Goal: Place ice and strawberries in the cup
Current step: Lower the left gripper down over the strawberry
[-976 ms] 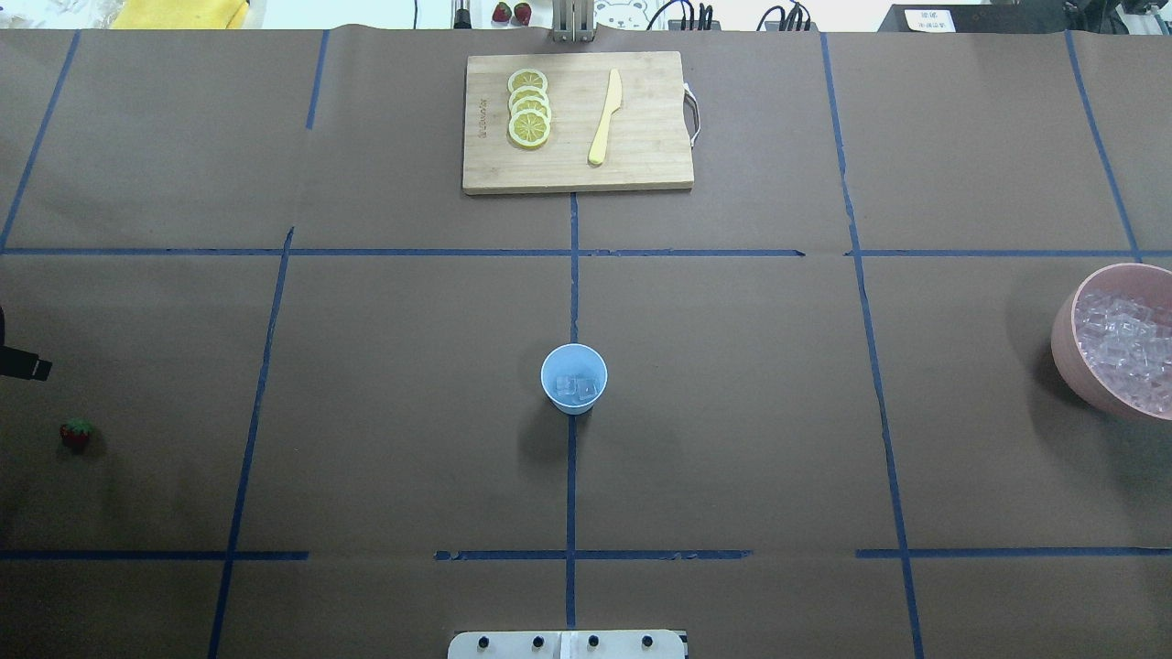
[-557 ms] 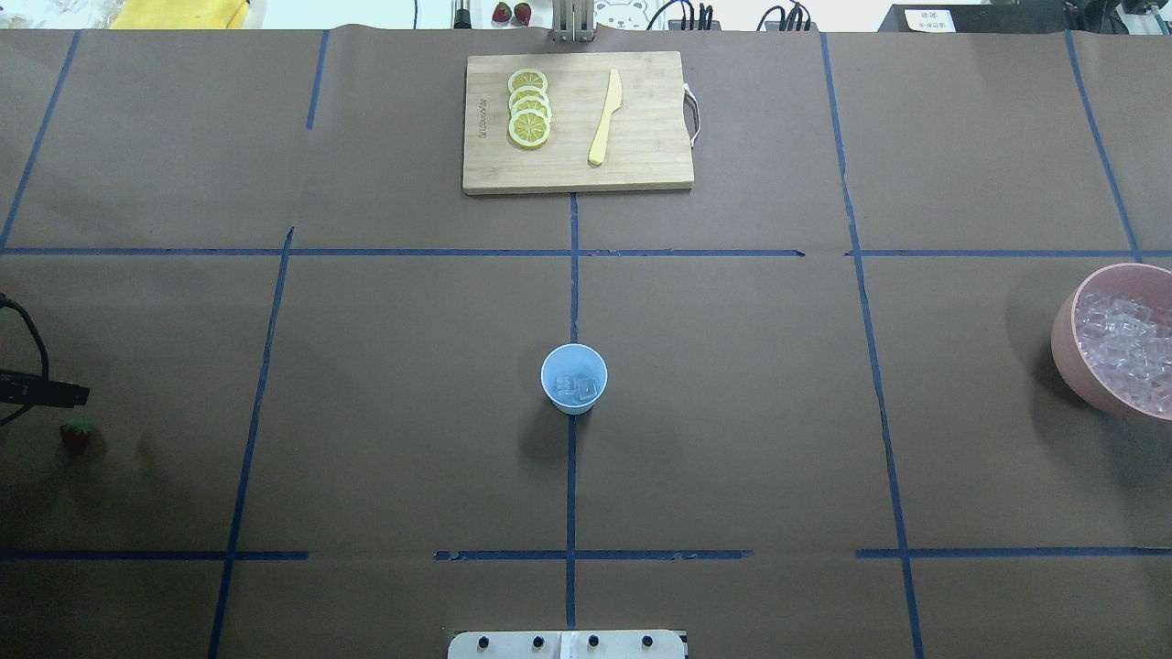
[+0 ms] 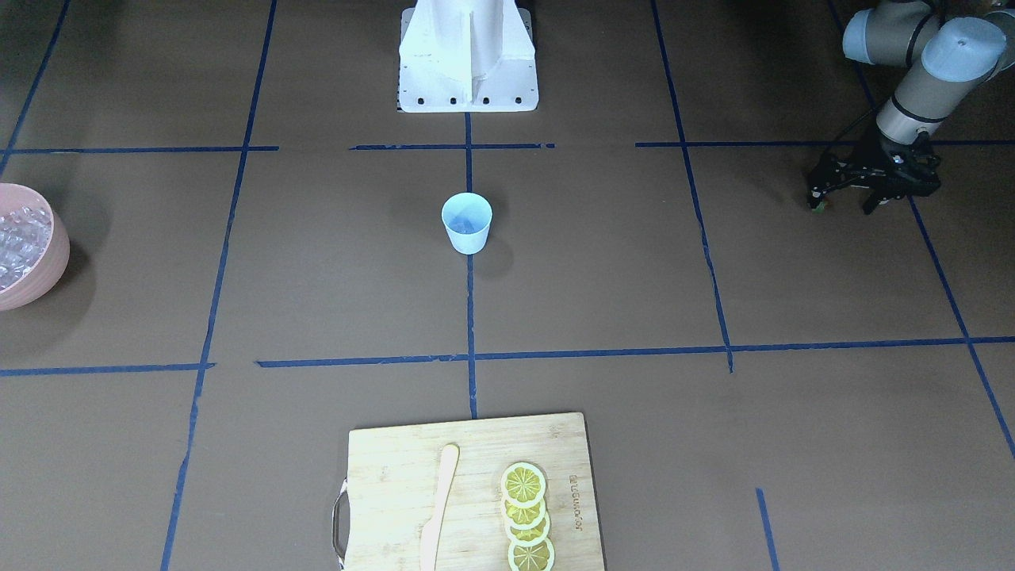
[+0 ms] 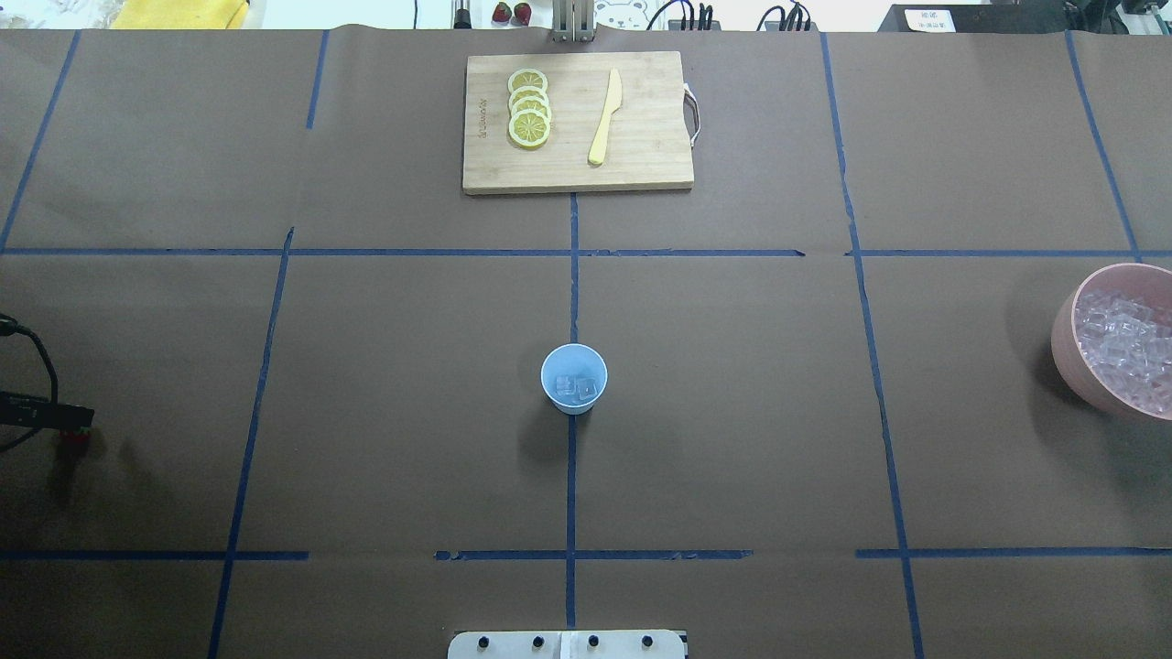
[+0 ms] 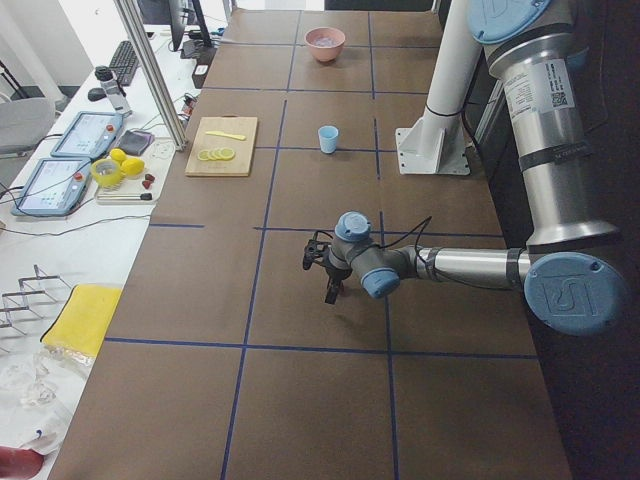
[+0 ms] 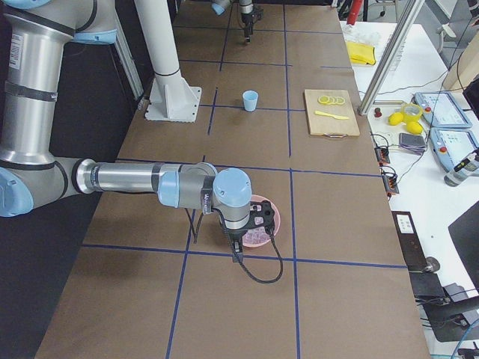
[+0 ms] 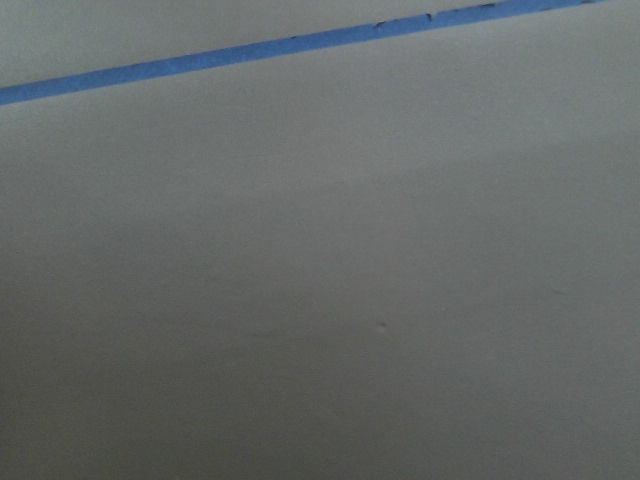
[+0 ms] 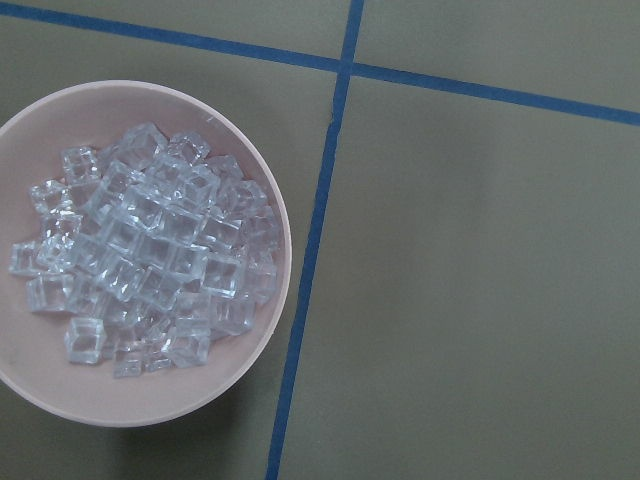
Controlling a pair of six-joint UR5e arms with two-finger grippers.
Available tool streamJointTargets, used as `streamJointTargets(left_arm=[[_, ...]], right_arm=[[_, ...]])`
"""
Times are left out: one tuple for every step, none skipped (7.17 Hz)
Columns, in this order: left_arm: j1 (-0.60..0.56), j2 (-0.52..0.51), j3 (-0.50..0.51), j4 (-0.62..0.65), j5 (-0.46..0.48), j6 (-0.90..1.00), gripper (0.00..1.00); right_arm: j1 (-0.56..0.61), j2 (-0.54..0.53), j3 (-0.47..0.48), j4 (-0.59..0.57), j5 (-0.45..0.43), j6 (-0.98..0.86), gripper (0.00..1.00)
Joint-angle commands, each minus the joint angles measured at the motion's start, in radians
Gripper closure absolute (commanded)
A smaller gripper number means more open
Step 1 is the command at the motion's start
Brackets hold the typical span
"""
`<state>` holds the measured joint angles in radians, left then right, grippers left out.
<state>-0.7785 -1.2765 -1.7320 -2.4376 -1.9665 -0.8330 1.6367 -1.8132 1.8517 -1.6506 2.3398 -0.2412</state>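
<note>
The light-blue cup point(image 4: 574, 378) stands upright at the table's middle with two or three ice cubes point(image 4: 580, 388) in it. More ice point(image 8: 150, 250) fills the pink bowl point(image 4: 1062, 339) at the right edge. The strawberry point(image 4: 73, 440) lies at the far left, mostly covered by my left gripper point(image 3: 845, 203). That gripper hangs low over the berry, fingers spread open, and a green bit of the strawberry point(image 3: 821, 208) shows beside one fingertip. My right gripper point(image 6: 258, 224) hovers beside the bowl. It is open.
A wooden cutting board point(image 4: 641, 165) at the far middle holds lemon slices point(image 4: 529, 108) and a yellow knife point(image 4: 605, 117). The robot's white base point(image 3: 468, 55) stands at the near middle. Two more strawberries point(image 4: 512, 12) sit beyond the far edge.
My left gripper has come in from the left edge and moved over the strawberry, which now shows only as a red sliver. Cup and bowl have not moved.
</note>
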Motion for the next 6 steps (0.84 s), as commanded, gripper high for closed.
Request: streamJointTargets(left_arm=[[0.036,0.0,0.0,-0.026,0.0,-0.041,0.0],[0.051,0.0,0.0,-0.03,0.0,-0.049,0.0],[0.054,-0.001,0.0,-0.031,0.0,-0.048,0.02],[0.059,-0.001,0.0,-0.031,0.0,-0.046,0.23],[0.059,-0.001,-0.001,-0.031,-0.002,-0.044,0.52],[0.059,0.0,-0.007,-0.031,0.0,-0.038,0.84]], right_arm=[[0.0,0.0,0.0,0.0,0.0,-0.001,0.01],[0.0,0.0,0.0,0.002,-0.002,-0.001,0.01],[0.0,0.0,0.0,0.002,-0.004,-0.001,0.01],[0.0,0.0,0.0,0.002,-0.008,-0.001,0.01],[0.0,0.0,-0.002,0.002,-0.008,-0.001,0.01],[0.0,0.0,0.0,0.002,-0.01,-0.001,0.01]])
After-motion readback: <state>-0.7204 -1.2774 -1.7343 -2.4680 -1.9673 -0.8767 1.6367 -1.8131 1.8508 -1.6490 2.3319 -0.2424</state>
